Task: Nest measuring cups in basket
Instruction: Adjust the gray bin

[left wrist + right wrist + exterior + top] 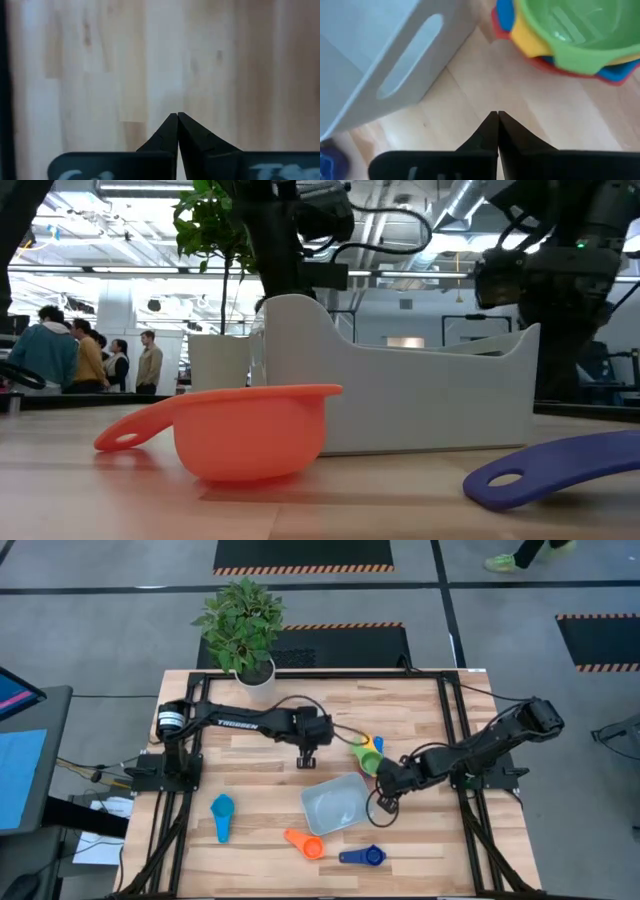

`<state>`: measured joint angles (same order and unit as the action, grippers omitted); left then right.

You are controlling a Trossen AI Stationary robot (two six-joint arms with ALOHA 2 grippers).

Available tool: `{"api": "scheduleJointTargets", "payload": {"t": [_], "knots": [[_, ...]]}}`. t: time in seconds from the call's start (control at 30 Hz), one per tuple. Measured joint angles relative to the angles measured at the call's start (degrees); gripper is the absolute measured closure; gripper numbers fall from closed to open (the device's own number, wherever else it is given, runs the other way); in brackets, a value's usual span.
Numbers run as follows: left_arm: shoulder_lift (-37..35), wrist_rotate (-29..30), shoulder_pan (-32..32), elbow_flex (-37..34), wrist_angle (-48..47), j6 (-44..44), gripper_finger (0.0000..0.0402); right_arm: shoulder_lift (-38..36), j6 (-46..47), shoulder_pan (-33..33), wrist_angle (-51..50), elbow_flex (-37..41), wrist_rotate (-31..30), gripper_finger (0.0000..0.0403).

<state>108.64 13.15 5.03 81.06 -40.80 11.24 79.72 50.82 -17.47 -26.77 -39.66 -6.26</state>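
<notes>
Green cup stack: a green plastic measuring cup (580, 35) sits on top of yellow, red and blue plastic cups nested under it. This stack (367, 755) rests on the wooden table (420, 720), not in the basket.
Right gripper: the right gripper (498, 116) is low over the table, with its 2 dark fingers pressed together and holding nothing.
Where the stack lies: just ahead of the right fingertips and a little to one side, near but not touching.
Basket: the shallow pale grey-blue plastic basket (335, 803) is just to the other side of the same fingertips. Its slotted handle wall (407, 55) is close by. It looks to hold no cups.
Gap: the right fingertips point at the bare wood between the stack and the basket.
Left gripper: the left gripper (178, 116) hangs over bare wood with its fingers together, farther from the stack.
Nearer arm: the right arm, I think.
Loose cups: a light blue plastic cup (221, 810), an orange plastic cup (306, 843) and a dark blue plastic cup (366, 856) lie on the table, well apart from both grippers.
Next move, my guess: the right fingers must open, then turn toward the stack's rim.
</notes>
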Motion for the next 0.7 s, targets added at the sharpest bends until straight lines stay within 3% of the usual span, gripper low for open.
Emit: {"api": "scheduleJointTargets", "payload": {"t": [0.33, 0.53, 0.7], "knots": [[-0.4, 11.1, -16.0, 4.8, -3.5, -6.4, 0.0402, 0.2, 0.3, -1.8, 0.4, 0.0, -5.4, 0.0376], [-0.1, 10.9, -23.6, 5.8, -0.7, -13.3, 0.0402, 0.2, -1.6, -2.3, 4.7, 0.0, -6.9, 0.0380], [0.2, 10.1, -26.0, 4.7, 1.8, -17.0, 0.0402, 0.2, -2.5, -2.9, 6.8, 0.0, -7.3, 0.0393]]}}
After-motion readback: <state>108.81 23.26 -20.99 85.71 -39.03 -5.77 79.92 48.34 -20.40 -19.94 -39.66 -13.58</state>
